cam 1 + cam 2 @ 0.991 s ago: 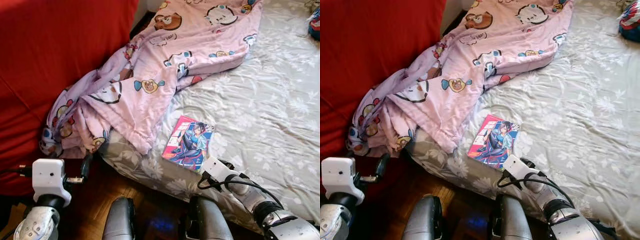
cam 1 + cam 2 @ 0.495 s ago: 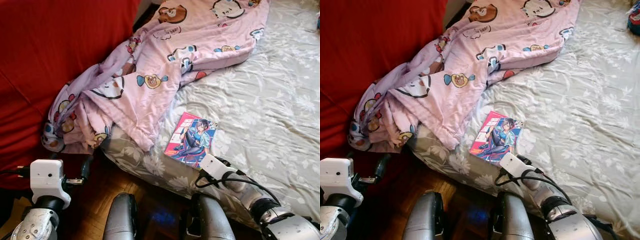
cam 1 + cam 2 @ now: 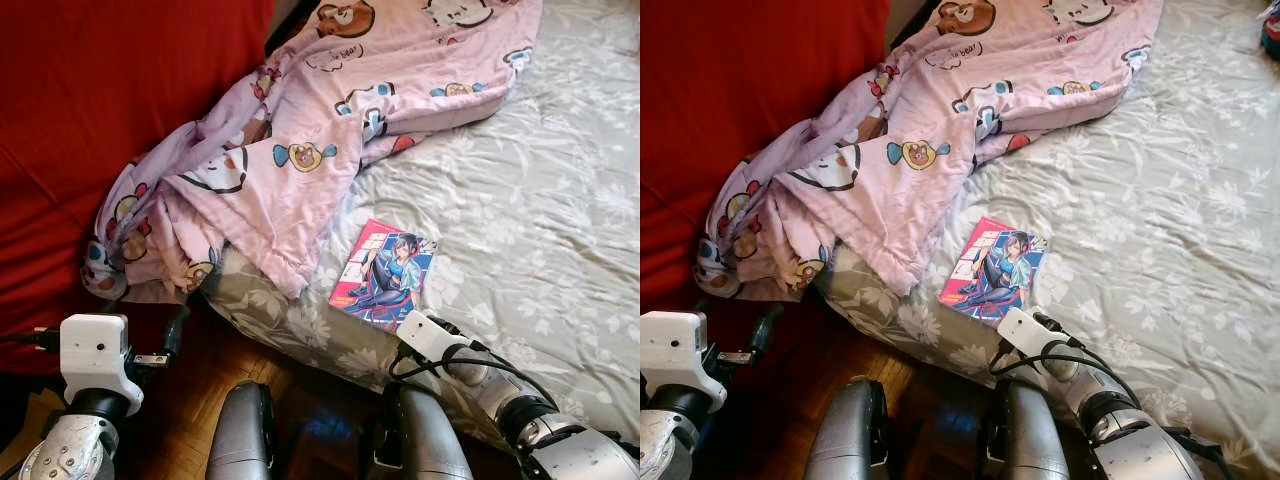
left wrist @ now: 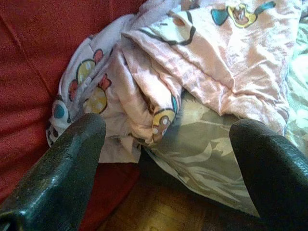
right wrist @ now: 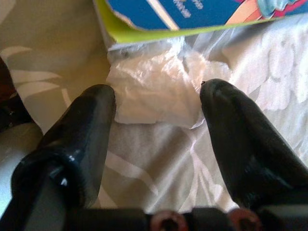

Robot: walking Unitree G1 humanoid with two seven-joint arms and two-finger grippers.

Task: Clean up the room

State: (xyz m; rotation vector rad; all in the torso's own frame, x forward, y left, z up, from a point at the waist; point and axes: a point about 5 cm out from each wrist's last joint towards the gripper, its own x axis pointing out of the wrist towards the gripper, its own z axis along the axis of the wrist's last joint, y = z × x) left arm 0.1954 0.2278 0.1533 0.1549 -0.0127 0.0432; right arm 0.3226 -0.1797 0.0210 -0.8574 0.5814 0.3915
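So at that point the room cleanup was barely started, going by what I could see. The pink cartoon blanket [image 3: 330,130] was heaped in a rumpled pile, draped off the corner of the bed [image 3: 560,230] and bunched against the red sofa [image 3: 90,130], and the manga book [image 3: 388,273] lay flat on the grey floral sheet near the bed's edge, just beside the blanket's hem, so nothing looked folded or put away yet. My right gripper [image 5: 159,108] was down at the mattress edge just short of the book, fingers spread with nothing between them, and through the right wrist cam I could see a crumpled bit of clear plastic wrap [image 5: 154,91] lying on the sheet right up against the book's near edge, framed between the two fingertips. My guess was the book, or that wrap, was the next thing to grab. The left gripper [image 4: 168,144] hung above mattress height beside the bed with its fingers wide apart and empty, pointed at the blanket's hanging end. What I couldn't tell: whether the right fingertips were actually touching the sheet, since the arm covers them from the head cam, and whether the wrap was attached to the book or loose. The far side of the bed was cut off, with some colourful object [image 3: 1272,32] clipped at the frame edge that I couldn't identify.
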